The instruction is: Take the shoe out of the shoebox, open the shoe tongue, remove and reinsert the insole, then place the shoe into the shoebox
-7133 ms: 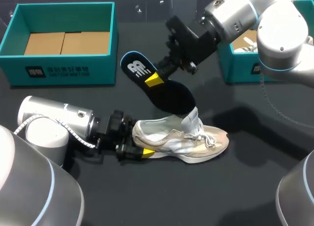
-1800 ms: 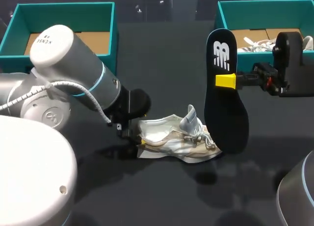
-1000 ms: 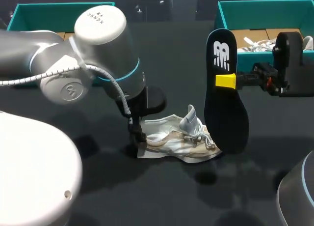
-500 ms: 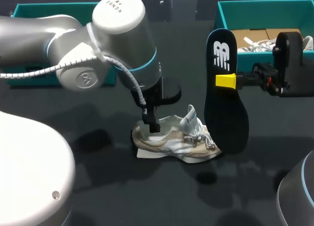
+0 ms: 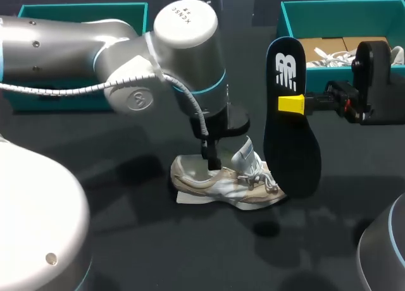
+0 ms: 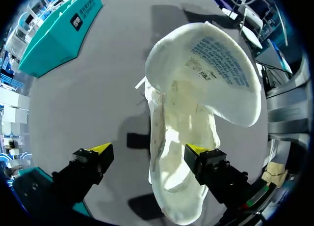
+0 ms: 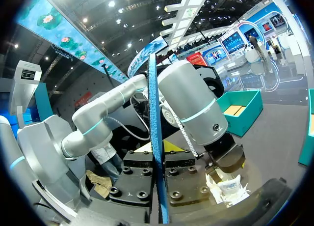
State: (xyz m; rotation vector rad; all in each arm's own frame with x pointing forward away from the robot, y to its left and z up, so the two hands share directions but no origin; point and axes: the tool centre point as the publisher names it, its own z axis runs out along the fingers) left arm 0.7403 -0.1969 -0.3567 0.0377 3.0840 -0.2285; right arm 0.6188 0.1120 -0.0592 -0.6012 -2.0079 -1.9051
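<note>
**Left gripper [image 6: 149, 150] over the shoe [image 5: 226, 182]; right gripper [image 5: 297, 104] holding the insole [image 5: 289, 130] aloft.**
Head view: the left arm [image 5: 145, 69] has swung from the heel end to above the shoe's opening. The shoe now rests on its sole on the table [image 5: 139, 240] between two boxes [image 5: 82, 10], tongue raised. The insole stays upright, toe down beside the shoe's toe.
Left wrist view: the fingers are spread wide, one tip over the heel opening and one outside it. The tongue's printed underside shows.
Right wrist view: the insole [image 7: 156, 127] is seen edge-on, clamped between the fingers.
</note>
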